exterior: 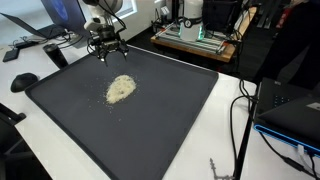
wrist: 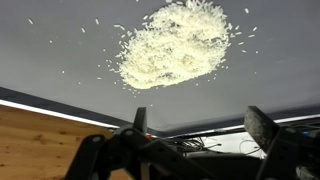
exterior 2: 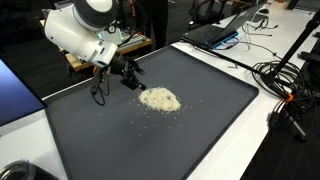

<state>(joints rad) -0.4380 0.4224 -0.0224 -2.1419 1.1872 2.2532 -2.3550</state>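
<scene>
REMOTE RIG, TABLETOP: My pincer [exterior: 108, 52] hangs with its jaws spread wide and nothing between them. It is over the dark mat [exterior: 150, 130] that covers most of the white tabletop [exterior: 220, 125]. The rice [exterior: 121, 88], a pale heap with loose grains scattered round it, lies on the mat near its middle. It is just ahead of the pincer and apart from it, and no finger touches the heap.

In an exterior view the pincer [exterior 2: 130, 80] points down at a slant from the white arm [exterior 2: 80, 35]. Its tips are well above the mat [exterior 2: 150, 140] and short of the rice [exterior 2: 160, 99].

In the wrist view I see two black fingers [wrist: 262, 125] rising at the bottom of the frame, the pincer [wrist: 200, 128] gaping. The rice [wrist: 175, 45] sits above them in the upper half, with stray grains across the grey mat [wrist: 60, 40]. The mat's edge crosses the frame at the level of the fingertips, and a wooden surface [wrist: 40, 140] lies beyond it.

Around the mat are a mouse [exterior: 24, 82] at one corner, a laptop [exterior 2: 215, 33] past the far edge, and black cables [exterior 2: 275, 75] looping over the tabletop [exterior 2: 270, 150].
</scene>
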